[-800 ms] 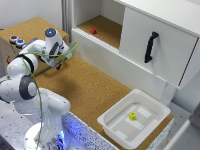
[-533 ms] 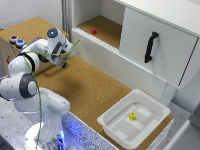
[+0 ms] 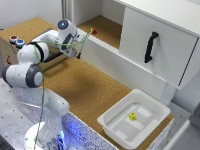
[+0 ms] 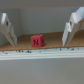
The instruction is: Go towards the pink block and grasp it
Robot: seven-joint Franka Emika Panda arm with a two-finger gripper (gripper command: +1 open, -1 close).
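Approach step, grasp pending

Arm (image 3: pixel 40 55) reaches toward cabinet shelf (image 3: pixel 107 27). Gripper (image 4: pixel 40 31) gapes wide, empty. Pink block (image 4: pixel 36 41) sits on shelf between fingers, untouched. Next, likely: advance, then close on block.

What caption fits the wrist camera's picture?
Open gripper lined up with the pink block ahead, fingers either side, not yet touching it.

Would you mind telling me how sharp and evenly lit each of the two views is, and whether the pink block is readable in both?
Wrist view: soft overall, yet the pink block reads clearly, centred between the open gripper fingers, with the near white edge blurred. Exterior view: evenly lit and slightly soft; the block is only a tiny red speck, and a blue glow shows at the arm's base.
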